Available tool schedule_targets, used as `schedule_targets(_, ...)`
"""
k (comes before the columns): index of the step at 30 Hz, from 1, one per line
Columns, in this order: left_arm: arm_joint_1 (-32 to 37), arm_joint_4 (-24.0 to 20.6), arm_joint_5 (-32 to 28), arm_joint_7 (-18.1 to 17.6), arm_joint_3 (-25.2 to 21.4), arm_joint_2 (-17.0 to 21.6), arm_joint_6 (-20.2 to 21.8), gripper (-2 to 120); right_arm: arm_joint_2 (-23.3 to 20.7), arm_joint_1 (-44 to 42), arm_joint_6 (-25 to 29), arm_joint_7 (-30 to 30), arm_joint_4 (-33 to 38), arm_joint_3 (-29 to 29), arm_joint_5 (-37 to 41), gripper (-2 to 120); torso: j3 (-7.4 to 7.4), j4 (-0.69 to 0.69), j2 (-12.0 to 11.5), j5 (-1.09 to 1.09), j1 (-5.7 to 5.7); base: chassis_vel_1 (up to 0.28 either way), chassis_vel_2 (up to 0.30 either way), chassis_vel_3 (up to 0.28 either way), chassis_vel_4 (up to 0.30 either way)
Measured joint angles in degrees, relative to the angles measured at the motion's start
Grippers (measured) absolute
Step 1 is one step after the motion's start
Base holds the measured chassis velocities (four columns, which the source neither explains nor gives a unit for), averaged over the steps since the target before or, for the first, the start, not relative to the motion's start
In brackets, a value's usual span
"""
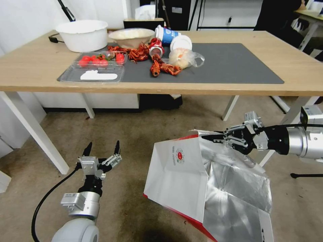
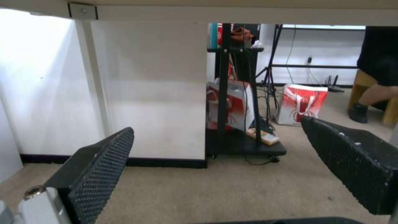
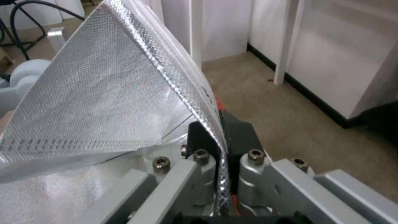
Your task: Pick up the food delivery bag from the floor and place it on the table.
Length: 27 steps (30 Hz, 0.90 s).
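Note:
The food delivery bag, white with red edges, a round red logo and silver foil lining, hangs open above the floor in front of the table. My right gripper is shut on the bag's upper rim; in the right wrist view the foil edge is pinched between the fingers. My left gripper hangs open low at the left, apart from the bag, with nothing between its pads.
On the table's dark mat lie crayfish, a tomato tray, bowls, cups and a small clear bag. White table legs stand left and right. Under the table, a black cart and red bags.

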Motion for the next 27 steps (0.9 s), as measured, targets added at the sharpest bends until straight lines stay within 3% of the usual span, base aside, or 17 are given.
schedule_targets(27, -0.1, -0.1, -0.2, 0.0, -0.1, 0.2, 0.2, 100, 0.0, -0.2, -0.1, -0.3, -0.3, -0.4, -0.1, 0, 4.29, 0.00, 6.1, 0.00, 1.84, 0.000, 0.000, 0.000, 0.000)
